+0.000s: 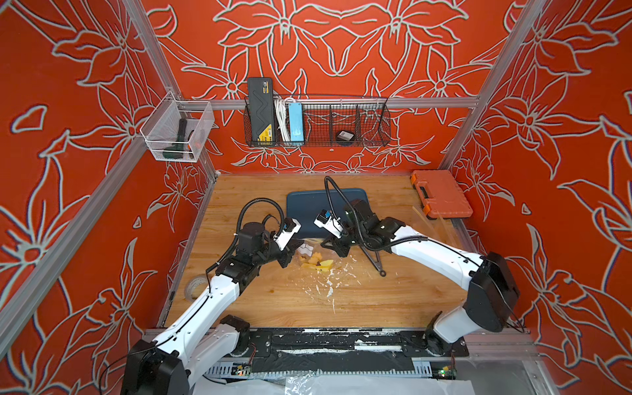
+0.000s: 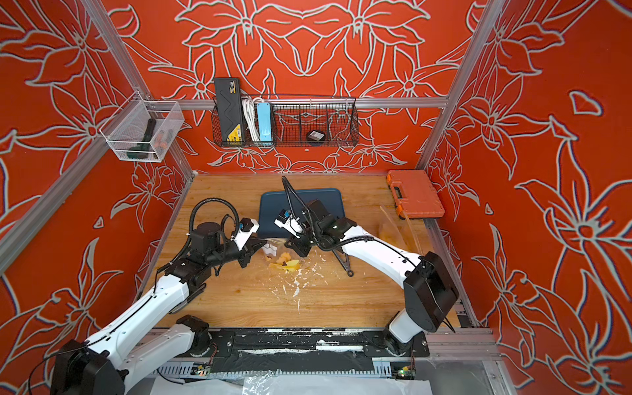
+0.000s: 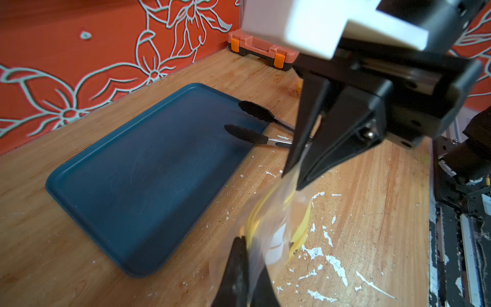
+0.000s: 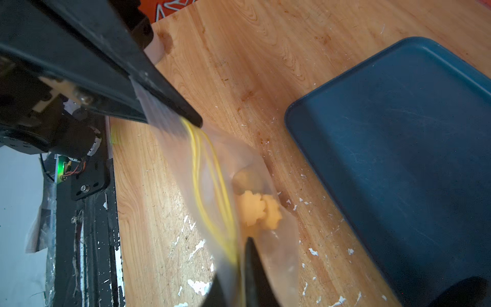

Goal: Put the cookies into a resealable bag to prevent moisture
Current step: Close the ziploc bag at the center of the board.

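Clear resealable bag (image 1: 313, 247) is stretched between the left gripper (image 1: 300, 243) and right gripper (image 1: 324, 243) over the wooden table (image 1: 260, 301) in both top views, with the cookies (image 1: 316, 261) inside.
Left wrist: left gripper (image 3: 249, 279) pinches one bag edge; blue tray (image 3: 148, 172) beside it.
Right wrist: right gripper (image 4: 235, 287) is narrow, clamping the opposite edge; cookies (image 4: 256, 210) are in the bag's lower corner.

The walls (image 1: 342, 51) are red with big pale flowers drawn on them. Shiny metal bars (image 1: 342, 102) run along them. A black wire basket (image 1: 376, 135) hangs at the back, and a small white basket (image 1: 155, 150) hangs at one side. The table (image 1: 273, 301) is light wood with white marks. An orange case (image 1: 444, 198) sits in a far corner.
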`<state>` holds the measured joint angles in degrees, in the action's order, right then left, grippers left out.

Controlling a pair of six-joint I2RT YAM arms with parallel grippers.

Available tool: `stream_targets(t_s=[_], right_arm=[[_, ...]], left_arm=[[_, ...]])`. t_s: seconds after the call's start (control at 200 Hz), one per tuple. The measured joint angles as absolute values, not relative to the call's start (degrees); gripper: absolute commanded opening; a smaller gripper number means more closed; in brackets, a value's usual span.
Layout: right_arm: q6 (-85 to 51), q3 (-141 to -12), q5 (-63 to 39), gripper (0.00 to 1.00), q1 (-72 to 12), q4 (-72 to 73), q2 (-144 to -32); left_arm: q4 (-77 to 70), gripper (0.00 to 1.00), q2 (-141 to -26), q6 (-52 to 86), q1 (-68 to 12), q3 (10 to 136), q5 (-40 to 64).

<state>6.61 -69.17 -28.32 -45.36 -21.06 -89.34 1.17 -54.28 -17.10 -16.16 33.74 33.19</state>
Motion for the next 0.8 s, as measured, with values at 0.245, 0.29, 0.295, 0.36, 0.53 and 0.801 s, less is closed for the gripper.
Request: stream_targets(t_s=[0.245,0.29,0.295,0.36,0.53,0.801], right_arm=[[6.72,-69.71,-27.75,0.0,-46.13,-20.53,-89.84],[6.52,-69.8,-27.64,0.0,-46.28,-20.51,-89.89],[6.5,-69.8,-27.62,0.0,-46.3,-20.53,-89.91],[6.42,-70.35,-27.53,0.33,-46.46,-20.86,-90.19],[5.76,-70.52,-26.83,0.05,-46.76,-20.18,-90.37],[5.19,-71.35,-25.78,0.37,-46.96,-19.53,-91.42]], left_arm=[[1.15,0.0,-54.26,-17.1,-16.16,33.74,33.21],[1.15,0.0,-54.26,-17.12,-16.16,33.74,33.21],[1.15,0.0,-54.26,-17.12,-16.16,33.74,33.21],[1.15,0.0,-54.26,-17.12,-16.16,33.74,33.17],[1.17,0.0,-54.22,-17.12,-16.16,33.74,33.21],[1.17,0.0,-54.15,-17.12,-16.16,33.74,33.32]])
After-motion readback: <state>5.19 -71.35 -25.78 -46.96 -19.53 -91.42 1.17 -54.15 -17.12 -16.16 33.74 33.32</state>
